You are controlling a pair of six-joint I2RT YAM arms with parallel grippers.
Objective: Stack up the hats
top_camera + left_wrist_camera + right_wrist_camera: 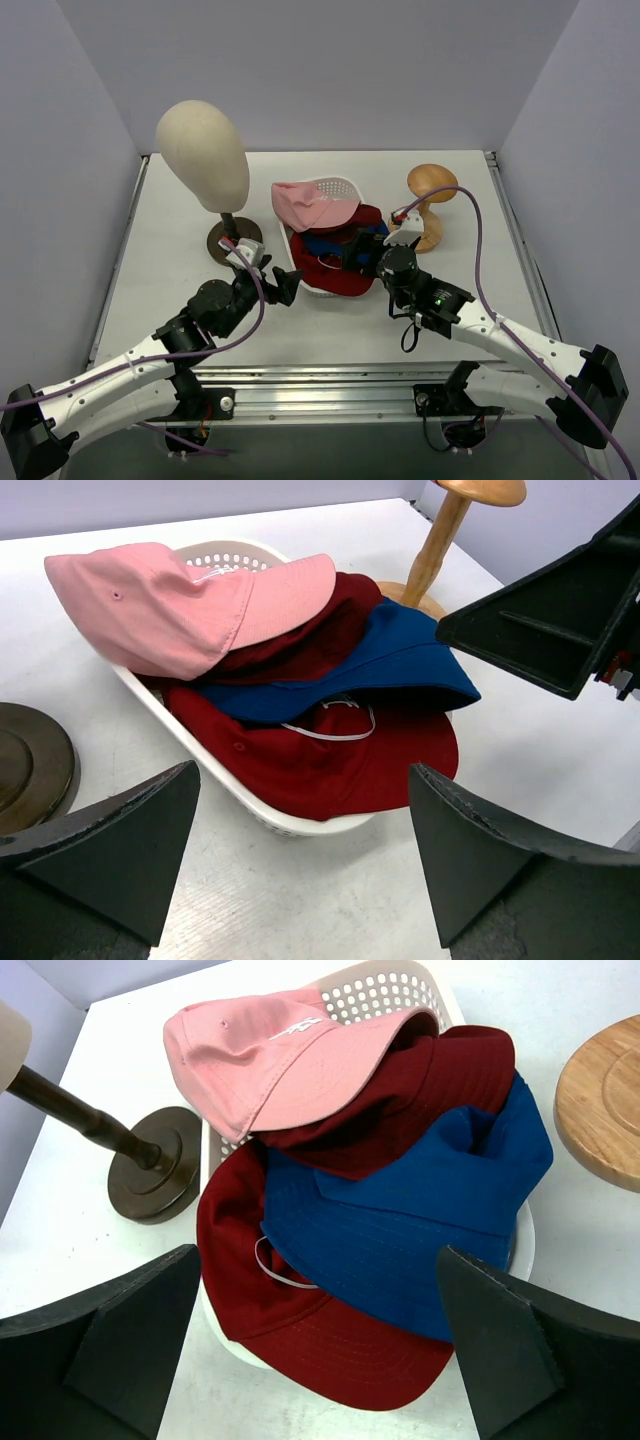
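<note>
Item: hats, four, all heaped in the basket (390, 995).
- Pink peaked cap (280, 1060): at the basket's far end.
- Dark red bucket hat (420, 1090): partly beneath it.
- Blue bucket hat (420, 1210): mid-basket.
- Red peaked cap (300, 1340): lowest, spilling over the basket's near rim.

The heap runs far-to-near along the basket.

Right gripper (362, 248): spread wide, empty. I have it above the basket's near-right side, so it is the nearer claw.

Left gripper (283, 285): spread, empty, just off the basket's near-left corner.

Not legible to me: how the crowns nest underneath. The basket floor is covered.
</note>
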